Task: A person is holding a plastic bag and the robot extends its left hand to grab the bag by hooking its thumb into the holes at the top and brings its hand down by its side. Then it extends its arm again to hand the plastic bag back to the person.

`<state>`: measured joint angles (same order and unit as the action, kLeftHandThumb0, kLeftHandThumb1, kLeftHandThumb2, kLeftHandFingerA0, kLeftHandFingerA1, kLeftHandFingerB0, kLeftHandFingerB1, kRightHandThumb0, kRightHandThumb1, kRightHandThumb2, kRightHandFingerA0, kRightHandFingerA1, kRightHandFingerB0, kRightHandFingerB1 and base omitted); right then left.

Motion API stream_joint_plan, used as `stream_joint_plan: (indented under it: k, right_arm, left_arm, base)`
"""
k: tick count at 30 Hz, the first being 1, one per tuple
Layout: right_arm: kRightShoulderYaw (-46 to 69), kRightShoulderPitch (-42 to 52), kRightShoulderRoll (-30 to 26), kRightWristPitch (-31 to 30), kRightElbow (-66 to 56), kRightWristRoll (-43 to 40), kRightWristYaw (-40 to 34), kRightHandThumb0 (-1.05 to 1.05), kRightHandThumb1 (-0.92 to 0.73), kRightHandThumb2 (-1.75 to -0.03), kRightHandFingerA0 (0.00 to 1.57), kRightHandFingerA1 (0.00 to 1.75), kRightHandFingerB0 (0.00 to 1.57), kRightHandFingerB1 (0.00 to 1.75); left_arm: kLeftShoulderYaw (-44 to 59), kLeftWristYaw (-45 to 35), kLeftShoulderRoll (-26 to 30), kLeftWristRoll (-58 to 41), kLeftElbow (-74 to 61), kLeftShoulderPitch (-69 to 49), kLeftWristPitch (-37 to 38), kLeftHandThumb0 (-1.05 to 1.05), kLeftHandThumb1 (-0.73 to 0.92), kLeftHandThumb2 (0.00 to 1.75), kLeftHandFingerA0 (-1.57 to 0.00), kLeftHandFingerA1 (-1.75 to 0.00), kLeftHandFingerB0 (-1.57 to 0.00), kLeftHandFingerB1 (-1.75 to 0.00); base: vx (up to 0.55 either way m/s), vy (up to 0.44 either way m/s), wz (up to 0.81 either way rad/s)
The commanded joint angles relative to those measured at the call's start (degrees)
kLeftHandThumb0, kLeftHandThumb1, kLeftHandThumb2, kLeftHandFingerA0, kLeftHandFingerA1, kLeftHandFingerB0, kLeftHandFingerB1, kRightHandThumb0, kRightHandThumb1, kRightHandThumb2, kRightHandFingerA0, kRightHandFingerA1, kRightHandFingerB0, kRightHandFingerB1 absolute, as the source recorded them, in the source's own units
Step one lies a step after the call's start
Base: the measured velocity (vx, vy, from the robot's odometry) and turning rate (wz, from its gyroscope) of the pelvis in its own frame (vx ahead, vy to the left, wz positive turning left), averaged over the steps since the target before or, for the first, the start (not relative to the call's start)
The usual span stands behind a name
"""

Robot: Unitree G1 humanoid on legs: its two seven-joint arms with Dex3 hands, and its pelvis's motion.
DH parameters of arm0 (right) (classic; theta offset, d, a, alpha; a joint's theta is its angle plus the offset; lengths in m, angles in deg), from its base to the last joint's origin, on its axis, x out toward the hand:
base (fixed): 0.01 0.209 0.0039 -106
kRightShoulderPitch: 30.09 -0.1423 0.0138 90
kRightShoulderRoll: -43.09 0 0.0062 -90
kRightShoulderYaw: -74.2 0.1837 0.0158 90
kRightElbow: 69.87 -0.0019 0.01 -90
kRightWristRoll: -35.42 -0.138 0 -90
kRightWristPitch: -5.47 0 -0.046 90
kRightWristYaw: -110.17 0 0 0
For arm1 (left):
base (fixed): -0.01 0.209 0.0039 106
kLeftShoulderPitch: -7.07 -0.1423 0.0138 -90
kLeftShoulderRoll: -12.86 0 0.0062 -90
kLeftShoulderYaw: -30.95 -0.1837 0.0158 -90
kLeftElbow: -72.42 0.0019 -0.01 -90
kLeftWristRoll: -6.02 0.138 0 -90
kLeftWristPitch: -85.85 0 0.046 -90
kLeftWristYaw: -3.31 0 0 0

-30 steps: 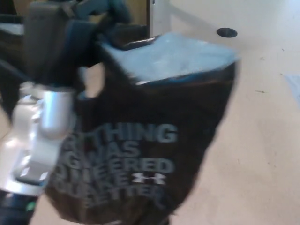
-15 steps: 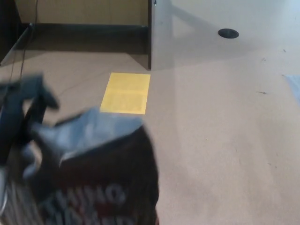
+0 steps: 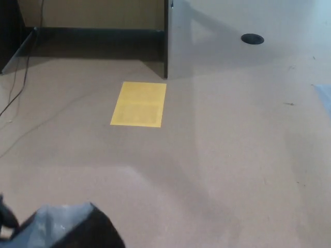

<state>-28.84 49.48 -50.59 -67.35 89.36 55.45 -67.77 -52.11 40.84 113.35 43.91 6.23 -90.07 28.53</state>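
Only the top of the plastic bag (image 3: 72, 227) shows, in the bottom left corner of the head view. It is dark, with a grey-blue lining at its open mouth. A small dark shape (image 3: 5, 216) sits at the left edge beside the bag; I cannot tell whether it is my left hand or a bag handle. My right hand does not show. No person is visible.
A yellow sheet (image 3: 138, 104) lies on the tan floor. A dark partition edge (image 3: 166, 39) and a baseboard stand behind it. A thin cable (image 3: 20, 82) runs along the left. A round black floor cap (image 3: 252, 39) sits at the far right.
The bag and my left arm have dropped from filling the picture's left side to the bottom left corner. This uncovers the floor and the yellow sheet.
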Motion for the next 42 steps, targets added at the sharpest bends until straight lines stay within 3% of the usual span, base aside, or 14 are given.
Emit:
stream_joint_plan:
  k: [1,13,15,18,23,24,25,26,27,29,31,33,34,42]
  right_arm:
    - [0.61,0.64,0.45,-0.7,0.53,-0.59,-0.8,-0.38,-0.69,-0.61,0.68,0.46,0.6,0.4]
    - [0.57,0.14,0.32,-1.09,0.36,-0.35,-0.14,-0.43,-0.64,-0.63,0.66,0.47,0.58,0.41]
    - [0.4,0.07,0.28,-1.15,0.47,-0.13,-0.15,-0.39,-0.69,-0.61,0.64,0.44,0.58,0.4]
    - [0.45,0.2,0.39,-0.91,0.32,-0.17,-0.4,-0.39,-0.68,-0.6,0.67,0.45,0.6,0.4]
    - [0.8,-0.15,0.67,-1.31,0.7,-0.46,-0.5,-0.43,-0.65,-0.63,0.66,0.46,0.58,0.41]
    - [0.83,-0.17,0.69,-1.42,0.71,-0.48,-0.38,-0.43,-0.65,-0.62,0.66,0.46,0.58,0.41]
    - [0.8,0.25,0.66,-1.32,0.61,-0.43,-0.45,-0.42,-0.65,-0.62,0.66,0.46,0.58,0.41]
    - [0.73,0.8,0.62,-1.15,0.48,-0.36,-0.6,-0.42,-0.65,-0.62,0.66,0.46,0.58,0.41]
    - [0.68,1.0,0.6,-0.96,0.55,-0.32,-0.46,-0.42,-0.65,-0.62,0.66,0.47,0.57,0.41]
    - [0.5,0.99,0.64,-0.75,0.73,-0.16,-0.28,-0.42,-0.65,-0.62,0.66,0.46,0.56,0.4]
    - [0.18,0.66,0.65,-1.43,0.94,0.26,-0.61,-0.44,-0.65,-0.63,0.65,0.45,0.56,0.4]
    - [0.18,0.89,0.53,-1.41,0.97,0.24,-0.75,-0.39,-0.69,-0.61,0.68,0.45,0.59,0.4]
    - [0.11,1.03,0.49,-1.24,0.95,0.3,-0.91,-0.39,-0.69,-0.61,0.69,0.45,0.59,0.4]
    - [0.69,1.71,0.56,-0.89,0.79,-0.64,-0.1,-0.42,-0.65,-0.63,0.65,0.47,0.57,0.42]
  left_arm:
    - [-2.05,10.57,0.45,3.12,3.42,-4.74,8.74,0.01,0.52,1.03,-1.23,-1.35,-0.97,-1.12]
    - [-8.54,17.68,-0.23,5.14,16.5,-5.89,7.65,0.04,0.51,0.95,-1.19,-1.34,-0.96,-1.13]
    - [-9.55,21.19,0.41,6.48,21.78,-3.59,4.82,0.01,0.63,0.7,-0.88,-1.63,-0.84,-1.29]
    - [-10.51,23.08,1.18,6.32,28.46,-1.11,2.75,-0.01,0.66,0.63,-0.83,-1.66,-0.71,-1.4]
    - [-12.39,25.14,1.56,5.02,37.1,2.16,2.36,-0.03,0.66,0.65,-0.89,-1.64,-0.78,-1.32]
    - [-12.78,25.76,1.63,4.68,37.96,2.41,3.15,-0.04,0.53,0.9,-1.19,-1.36,-0.89,-1.14]
    - [-13.46,27.03,1.72,4.96,38.41,2.41,3.22,-0.05,0.52,0.89,-1.18,-1.36,-0.89,-1.16]
    - [-14.01,28.22,1.74,5.39,38.54,2.24,3.03,-0.05,0.52,0.89,-1.18,-1.36,-0.89,-1.16]
    - [-14.56,28.97,1.75,5.61,38.86,2.46,2.3,-0.04,0.67,0.64,-0.86,-1.65,-0.76,-1.34]
    - [-15.23,29.99,1.84,5.22,38.65,2.85,3.07,-0.04,0.51,0.9,-1.17,-1.35,-0.91,-1.16]
    - [-15.16,30.49,1.36,3.89,36.88,3.18,6.98,-0.02,0.54,0.91,-1.18,-1.37,-0.9,-1.17]
    - [-15.41,30.75,0.99,3.48,35.91,3.36,8.01,-0.06,0.54,0.95,-1.15,-1.34,-0.9,-1.14]
    - [-15.26,30.52,0.55,2.86,34.08,3.45,9.97,-0.02,0.69,0.75,-0.85,-1.63,-0.81,-1.34]
    - [-13.96,23.94,-1.39,0.52,15.51,1.33,9.75,0.01,0.62,0.89,-0.89,-1.69,-0.82,-1.32]
  base:
    - [0.0,0.0,0.0]
    - [0.0,0.0,0.0]
    - [0.0,0.0,0.0]
    - [0.0,0.0,0.0]
    - [0.0,0.0,0.0]
    - [0.0,0.0,0.0]
    - [0.0,0.0,0.0]
    - [0.0,0.0,0.0]
    - [0.0,0.0,0.0]
    - [0.0,0.0,0.0]
    - [0.0,0.0,0.0]
    - [0.0,0.0,0.0]
    - [0.0,0.0,0.0]
    - [0.0,0.0,0.0]
